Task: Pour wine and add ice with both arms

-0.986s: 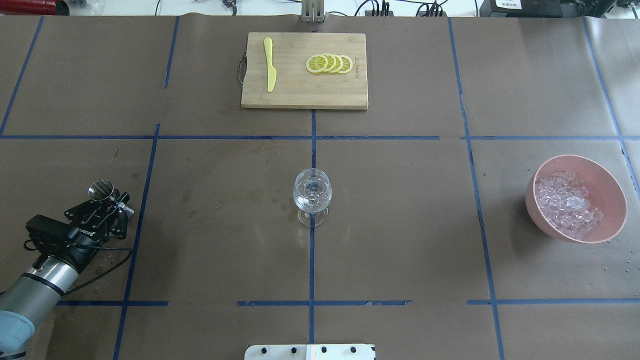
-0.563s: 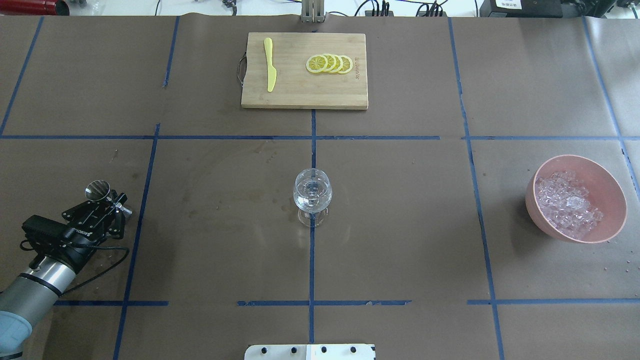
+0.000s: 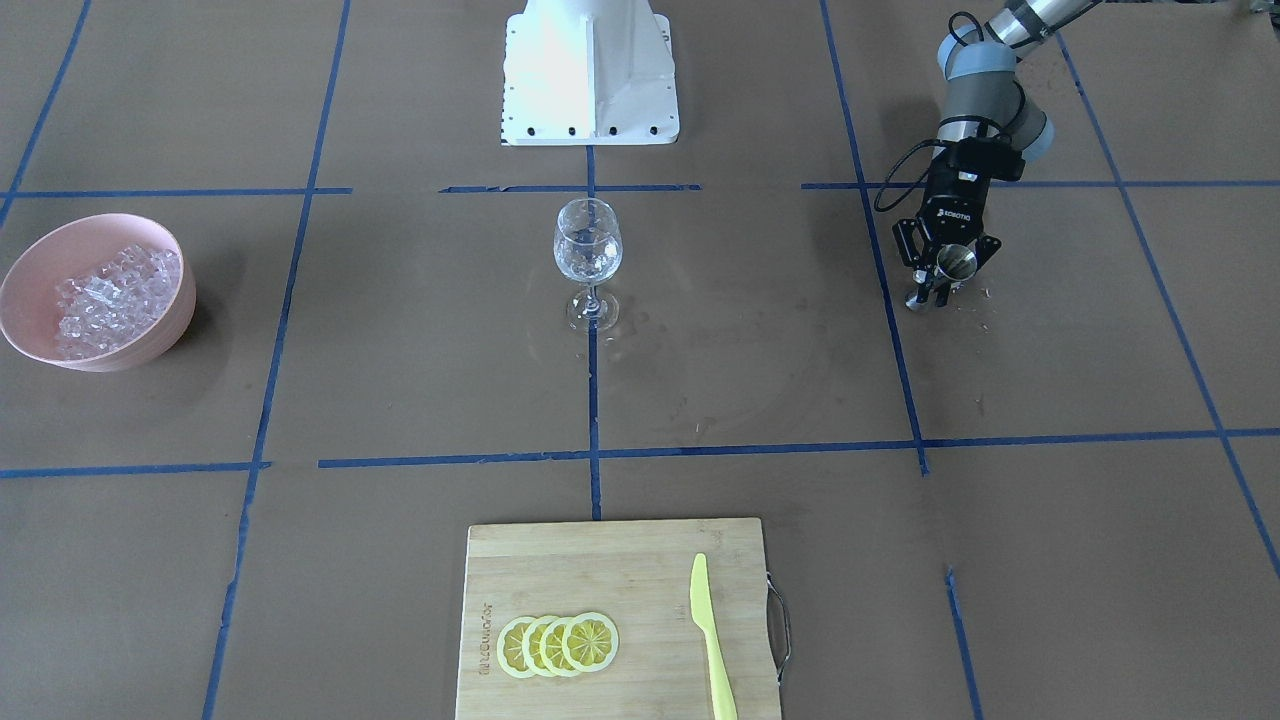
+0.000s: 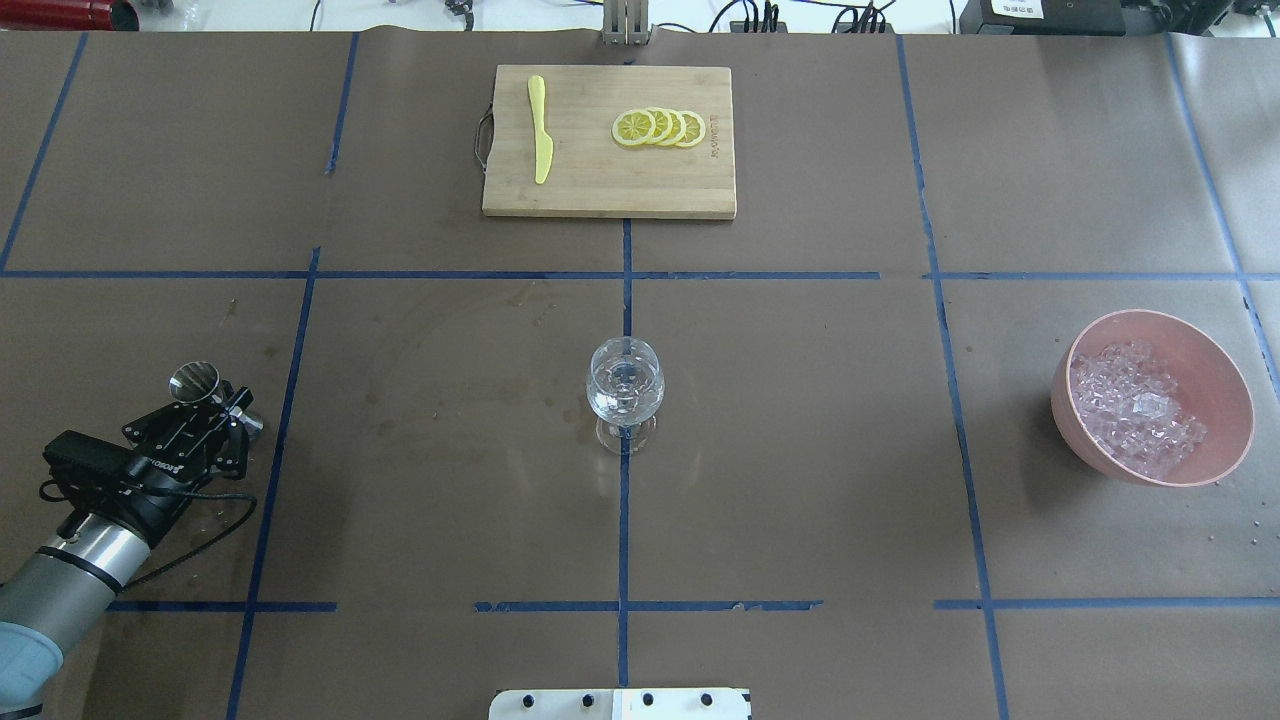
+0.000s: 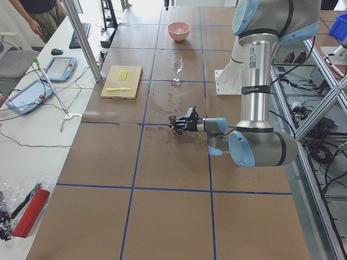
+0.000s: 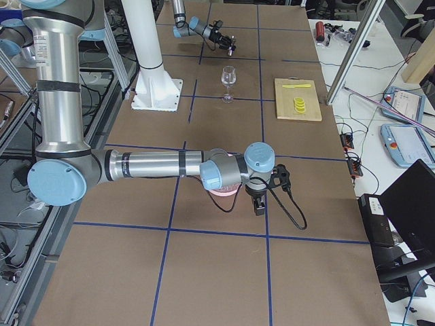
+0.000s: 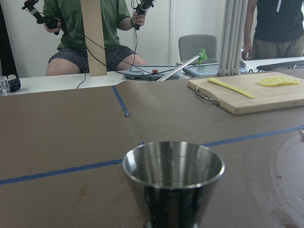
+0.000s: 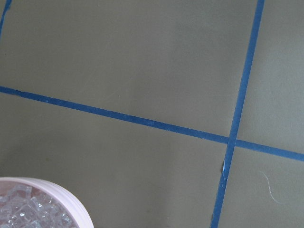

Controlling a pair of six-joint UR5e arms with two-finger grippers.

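- The brown paper surface (image 4: 800, 450) was taped into blue squares, and a seated operator in a green shirt (image 7: 90, 28) showed beyond its far edge.
- The left pincer (image 4: 208, 400) sat low over the surface on the robot's left, closed narrowly on a steel jigger (image 7: 173, 175) whose mouth faced up.
- The right pincer (image 6: 258, 205) pointed down just beside the pink bowl (image 4: 1230, 400). Only the side view caught it, so I could not tell whether it was wide or narrow.
- The ice (image 4: 1135, 405) lay heaped in that bowl on the robot's right, well apart from the glass.
- The wine glass (image 4: 625, 385) stood upright at the centre on a blue tape line. I could not tell whether it held wine.
- A bamboo cutting board (image 4: 600, 190) lay at the far side, carrying overlapping lemon slices (image 4: 660, 127) and a yellow knife (image 4: 541, 130).
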